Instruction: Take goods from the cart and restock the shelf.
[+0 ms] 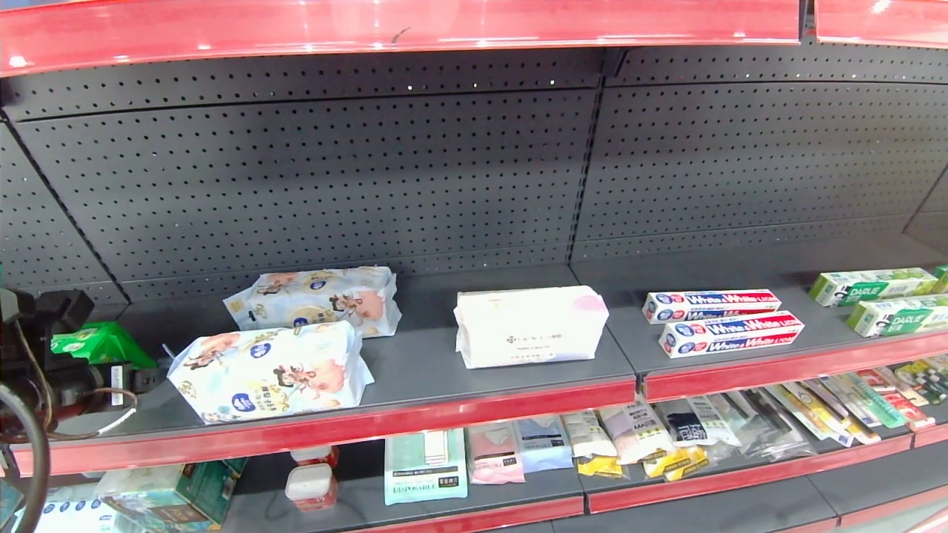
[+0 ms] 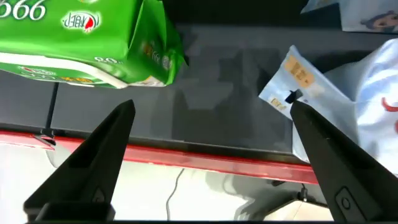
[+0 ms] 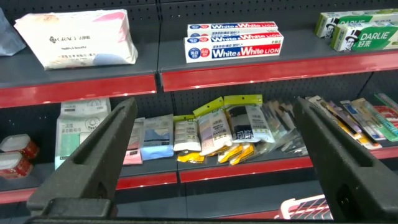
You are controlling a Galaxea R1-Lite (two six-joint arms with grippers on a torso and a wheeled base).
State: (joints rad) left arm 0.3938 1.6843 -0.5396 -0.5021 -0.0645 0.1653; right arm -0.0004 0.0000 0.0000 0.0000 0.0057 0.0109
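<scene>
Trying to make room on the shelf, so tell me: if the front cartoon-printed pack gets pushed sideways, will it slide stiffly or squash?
Probably squashes first: the front cartoon-printed pack has wrinkled, puffy film and crimped end seams, suggesting soft contents. It likely slides afterwards, lying flat on the smooth shelf. Tipping seems unlikely; it is wide and low.

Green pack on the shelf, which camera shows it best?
Left wrist view: the green pack lies close and large on the shelf. The head view shows it small, partly behind the left arm.

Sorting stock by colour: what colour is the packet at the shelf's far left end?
The packet is bright green; the left wrist view shows it best.
</scene>
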